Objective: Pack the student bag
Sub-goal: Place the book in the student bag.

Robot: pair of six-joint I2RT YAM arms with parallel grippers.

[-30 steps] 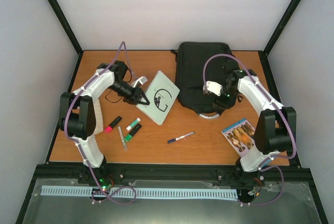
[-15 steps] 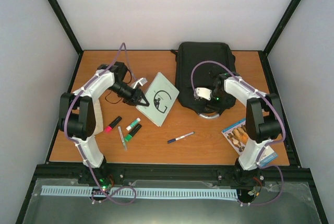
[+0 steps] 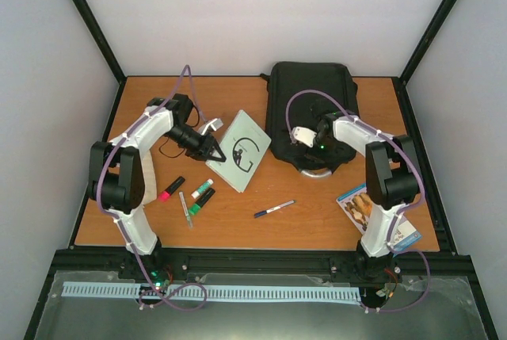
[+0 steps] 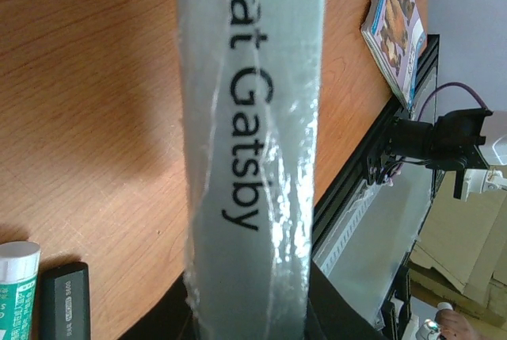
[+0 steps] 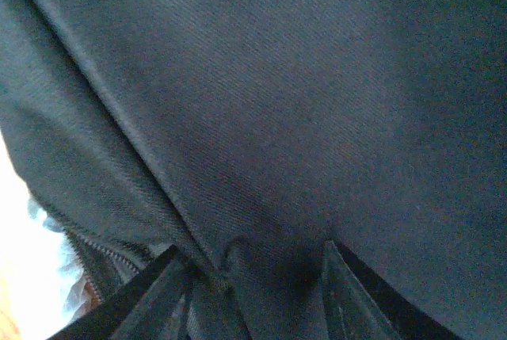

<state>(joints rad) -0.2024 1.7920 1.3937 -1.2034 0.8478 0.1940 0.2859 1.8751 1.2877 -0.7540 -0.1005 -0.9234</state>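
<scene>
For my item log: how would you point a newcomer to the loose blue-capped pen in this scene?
Start at the black backpack at the far side of the wooden table, then come toward the near edge past the pale book. The pen lies alone, between the two arms. It is slim and white, unlike the stubby pink marker and green markers farther left.

Black student bag, lying flat, far right of table

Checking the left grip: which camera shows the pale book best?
Top external: the whole book with the left gripper at its edge. Left wrist shows only its spine; right wrist, none.
</scene>
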